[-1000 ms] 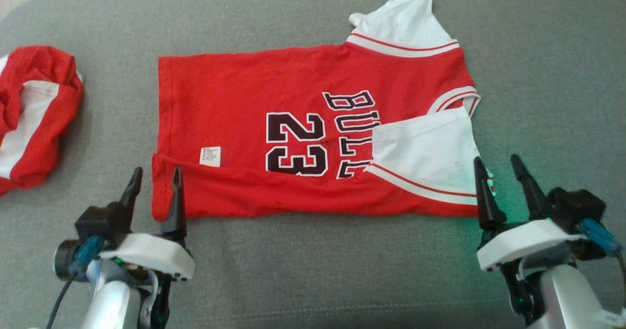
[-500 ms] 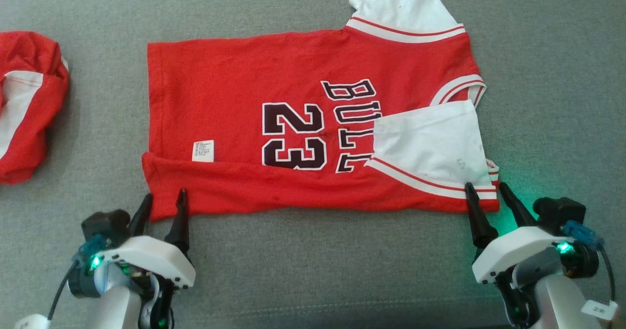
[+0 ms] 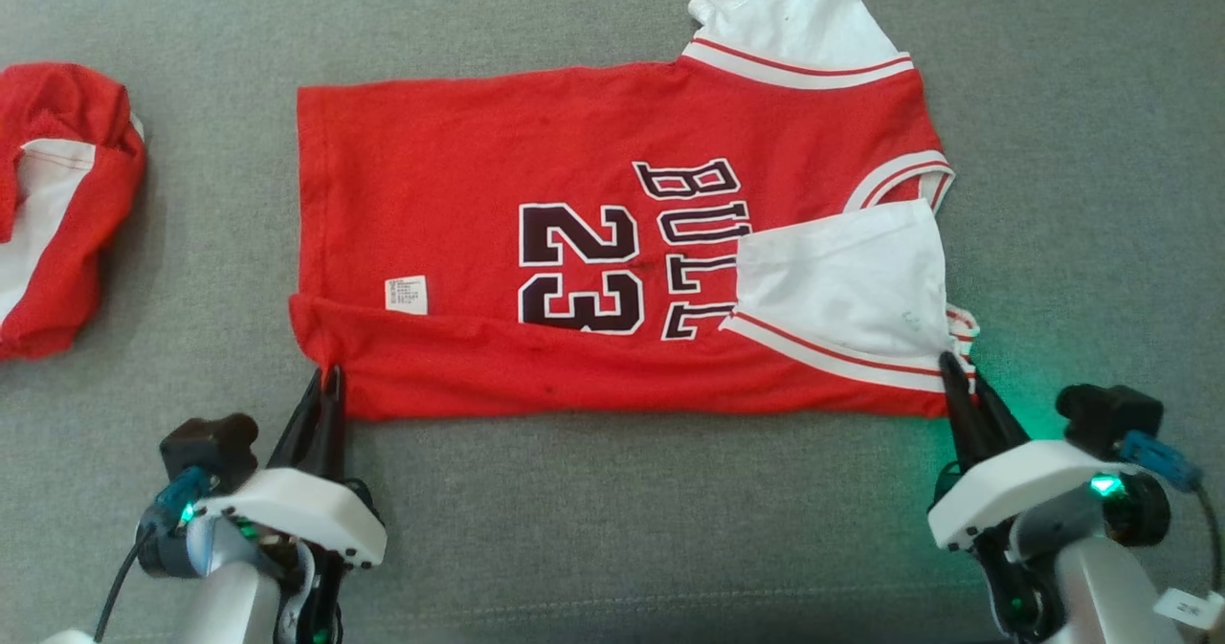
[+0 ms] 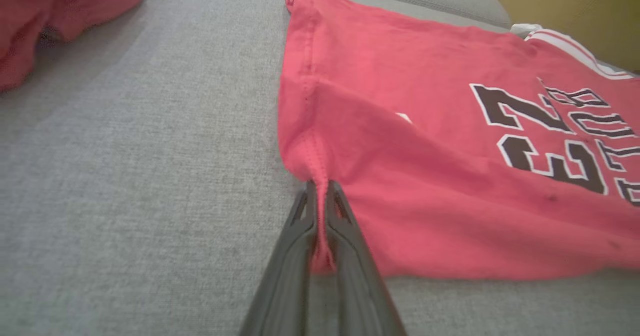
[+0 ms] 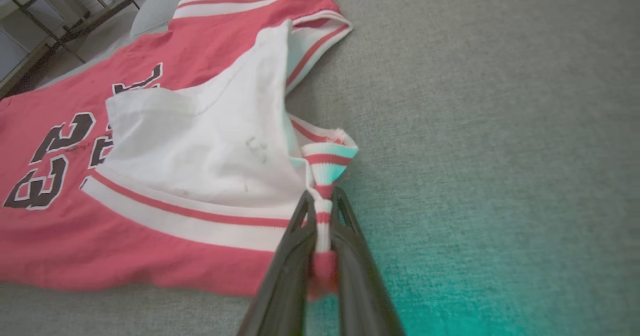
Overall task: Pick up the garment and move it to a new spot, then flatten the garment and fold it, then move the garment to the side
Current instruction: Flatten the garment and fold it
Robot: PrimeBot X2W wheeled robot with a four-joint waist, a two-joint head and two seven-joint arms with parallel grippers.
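Both pairs of jaws stood wide apart 1 second ago, each straddling a near corner of the jersey (image 3: 593, 242). They have since shut on cloth. The camera has shifted a little too, so I don't read the jersey itself as having moved.

The left gripper (image 3: 325, 376) has its fingers pressed together on the near hem corner. In the left wrist view (image 4: 320, 186) a ridge of red seam runs down between them, and only that thickness of fabric keeps them apart. The right gripper (image 3: 957, 376) is closed the same way on the near shoulder end. The right wrist view (image 5: 321, 193) shows the striped red-and-white trim bunched and caught between its fingers.

The jersey lies flat in the middle of the grey cushion (image 3: 612, 529), hem to my left and neck to my right, with the "23" print facing up. Its near long edge is folded over, and 1 white sleeve lies across the lettering. A second garment (image 3: 57, 213), red and white, sits crumpled well apart at the far left.
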